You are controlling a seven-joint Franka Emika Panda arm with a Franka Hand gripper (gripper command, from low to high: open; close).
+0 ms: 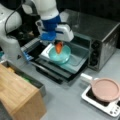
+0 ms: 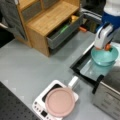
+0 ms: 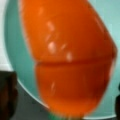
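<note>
Your gripper (image 1: 59, 45) is pinched on an orange carrot (image 1: 59, 47), holding it just above the teal bowl (image 1: 60, 55), which is your landmark here. In the wrist view the carrot (image 3: 72, 60) fills nearly the whole frame: glossy orange, smooth plastic-looking skin with small white highlights, a shallow ring groove across its body, fat at one end and narrowing toward the other; a sliver of green at the bottom edge may be its stalk, hard to be sure. Behind it you see the bowl (image 3: 12, 50) rim as a teal arc. In a front view the carrot (image 2: 108, 47) peeks out as an orange dot under the gripper (image 2: 106, 45), right over the bowl (image 2: 103, 57) rim. The bowl sits on the metal tray (image 1: 77, 60) pulled out of the toaster oven (image 1: 100, 37), over its open door. Below the bowl toward a front view's right, a pink pan (image 1: 105, 89) rests on a white hotplate (image 1: 100, 102), well apart from the bowl. To a front view's left of the bowl stands a wooden shelf unit (image 2: 47, 17) with an open grey drawer (image 2: 62, 32) holding small items you cannot make out.
</note>
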